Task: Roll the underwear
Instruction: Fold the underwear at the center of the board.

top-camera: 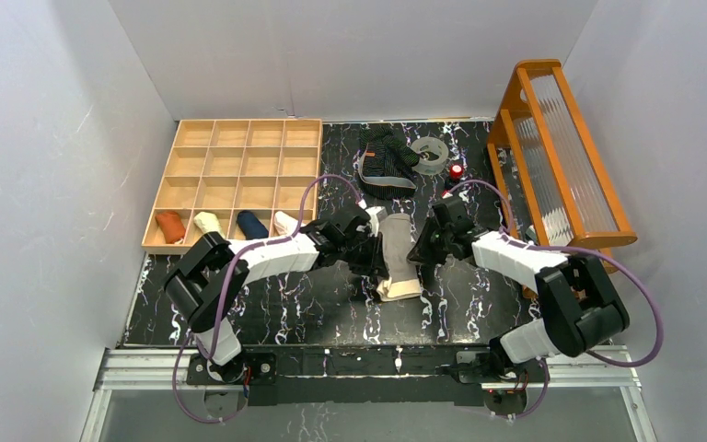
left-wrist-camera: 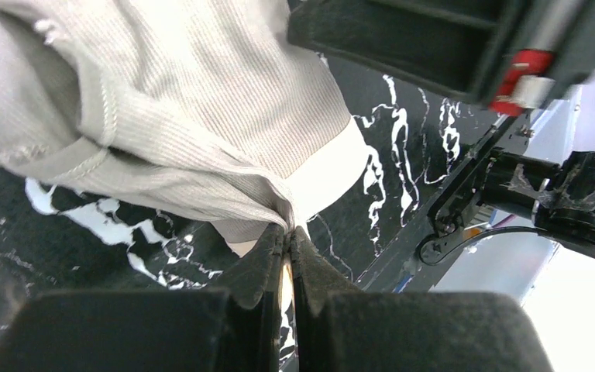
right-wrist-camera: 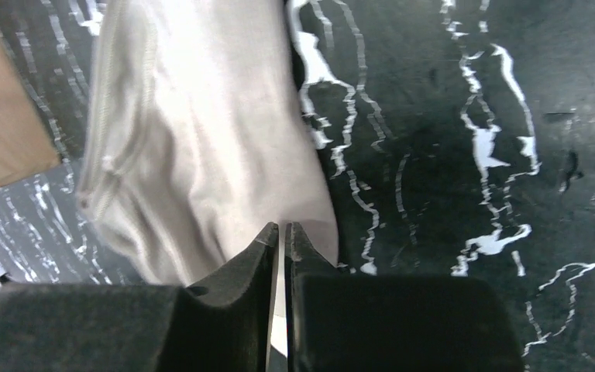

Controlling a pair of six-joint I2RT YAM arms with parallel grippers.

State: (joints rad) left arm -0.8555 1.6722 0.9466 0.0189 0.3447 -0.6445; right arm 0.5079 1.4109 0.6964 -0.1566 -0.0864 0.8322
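The beige-grey underwear [top-camera: 398,260] lies folded into a long strip in the middle of the black marbled table, between my two grippers. My left gripper [top-camera: 371,243] is at its left edge, and the left wrist view shows that gripper [left-wrist-camera: 288,230] shut on a gathered fold of the ribbed underwear [left-wrist-camera: 201,101]. My right gripper [top-camera: 421,250] is at the strip's right side. Seen from the right wrist, its jaws [right-wrist-camera: 281,226] are shut at the underwear [right-wrist-camera: 201,132], with light cloth showing in the narrow slit between them. The black striped underwear [top-camera: 385,158] lies at the back.
A wooden compartment tray [top-camera: 168,175] stands at the back left, with several rolled garments in its front row. A clear tape ring [top-camera: 431,154] and a small red-topped object [top-camera: 456,171] sit behind the right arm. An orange rack [top-camera: 562,147] stands at the right.
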